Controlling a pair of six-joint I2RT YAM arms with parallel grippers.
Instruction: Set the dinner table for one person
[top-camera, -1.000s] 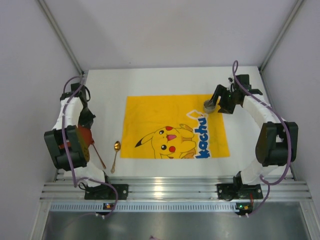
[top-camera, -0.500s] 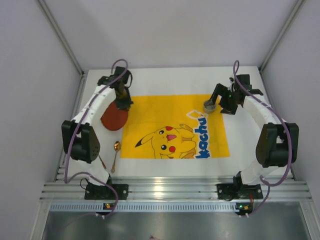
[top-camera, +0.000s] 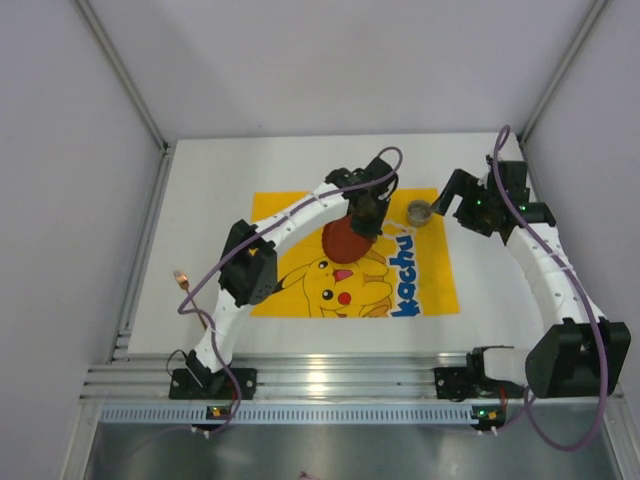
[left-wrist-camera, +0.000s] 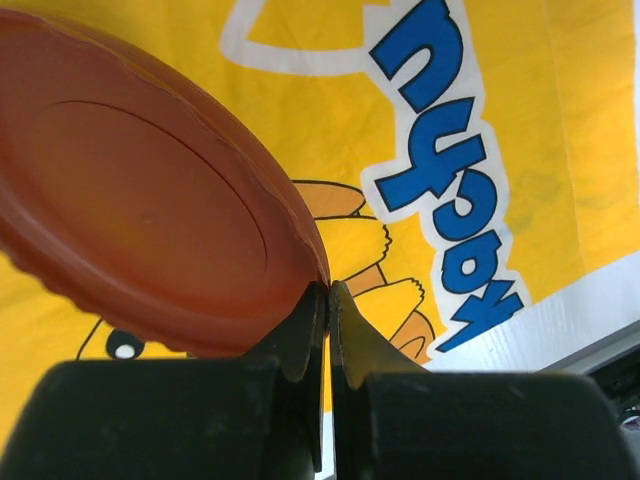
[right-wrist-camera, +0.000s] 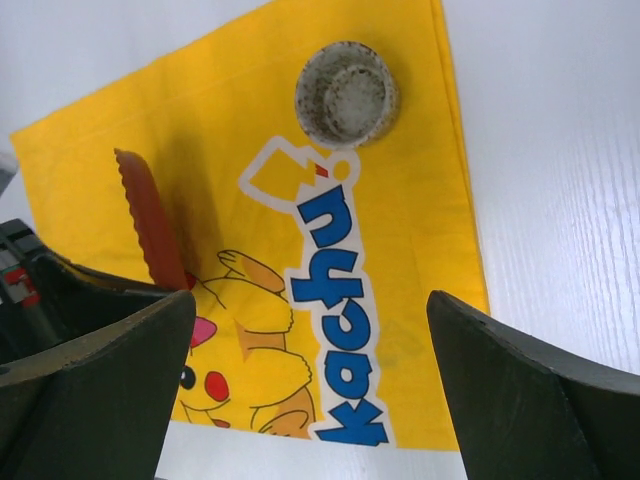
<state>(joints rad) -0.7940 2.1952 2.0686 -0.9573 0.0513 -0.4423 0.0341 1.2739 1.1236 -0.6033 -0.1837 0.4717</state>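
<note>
On the left of the white dinner table (top-camera: 200, 200), the left arm rises from its base at the near rail and reaches diagonally over the yellow Pikachu mat (top-camera: 290, 215), which lies flat in the middle of the tabletop with bare white on all sides. The left gripper (top-camera: 366, 212) hangs above the centre of the mat, towards its far edge. Its fingers (left-wrist-camera: 352, 325) are pressed almost together and pinch the rim of a red-brown plate (left-wrist-camera: 140, 200). The plate is tilted and held off the cloth. From above it covers part of the Pikachu drawing, just left of the blue lettering. The right wrist camera sees the plate nearly edge-on, its scalloped rim standing up over the mat.

Further right, a small grey speckled cup (top-camera: 420, 211) stands upright and mouth up on the mat's far right corner, just beyond the white outlined shape above the letters. It is near the plate but apart from it.

To the right again, the right gripper (top-camera: 452, 197) is over the table just beside the cup and faces it. Its fingers (right-wrist-camera: 100, 380) are spread wide with nothing between them. In its own camera the cup sits ahead of the fingertips, clear of both.
</note>
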